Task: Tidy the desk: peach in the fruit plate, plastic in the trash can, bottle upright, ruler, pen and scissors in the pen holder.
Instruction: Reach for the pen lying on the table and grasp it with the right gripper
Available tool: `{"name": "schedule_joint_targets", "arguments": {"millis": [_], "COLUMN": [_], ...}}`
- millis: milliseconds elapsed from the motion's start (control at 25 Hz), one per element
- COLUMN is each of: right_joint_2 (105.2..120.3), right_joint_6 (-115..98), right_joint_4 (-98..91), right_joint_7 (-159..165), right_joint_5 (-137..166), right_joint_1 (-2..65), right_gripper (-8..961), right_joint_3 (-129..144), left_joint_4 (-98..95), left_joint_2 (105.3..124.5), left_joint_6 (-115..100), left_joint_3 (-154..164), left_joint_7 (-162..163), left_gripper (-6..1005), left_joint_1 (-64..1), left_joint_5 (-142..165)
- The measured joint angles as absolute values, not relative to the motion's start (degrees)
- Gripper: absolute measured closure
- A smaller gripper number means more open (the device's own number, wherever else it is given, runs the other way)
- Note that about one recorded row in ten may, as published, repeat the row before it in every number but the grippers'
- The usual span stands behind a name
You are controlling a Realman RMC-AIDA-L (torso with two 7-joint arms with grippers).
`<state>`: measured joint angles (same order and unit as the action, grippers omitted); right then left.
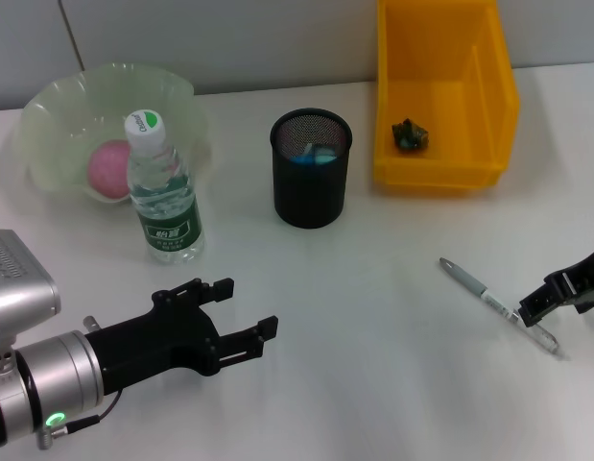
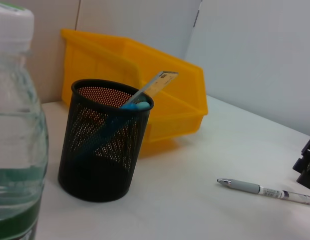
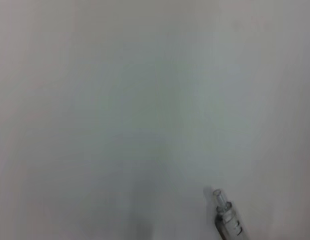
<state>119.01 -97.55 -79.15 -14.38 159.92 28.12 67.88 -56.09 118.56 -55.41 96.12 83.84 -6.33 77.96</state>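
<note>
A white desk carries every item. A black mesh pen holder stands at its centre, with a blue-handled item and a pale yellowish ruler inside. Just right of the pen holder is a bright yellow bin holding a dark green crumpled scrap. Left of the pen holder stands a clear bottle with a white cap and a green label. Beyond it, a translucent pale green plate holds a pink peach. Right and nearer than the pen holder lies a grey and white pen. Both grippers, left and right, are black; the left arm is silver.
</note>
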Motion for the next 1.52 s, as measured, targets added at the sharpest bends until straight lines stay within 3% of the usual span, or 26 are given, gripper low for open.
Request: {"name": "schedule_joint_targets", "arguments": {"millis": [1520], "right_joint_2": [119.27], "right_joint_6": [-96.1], "right_joint_4": [-77.4], "right_joint_7": [-9.3], "right_joint_5": [161.5], "right_joint_1": [29.2], "right_gripper": [212], "right_joint_3": [74.5], "left_joint_4": [-56.7], "left_joint_2": [118.21], "left_joint_6": [-57.5], "left_joint_3": [95.6], "left_joint_7": [84.6], "left_gripper": [174], "left_joint_1": [-6.6], "left_joint_5": [78.6]}}
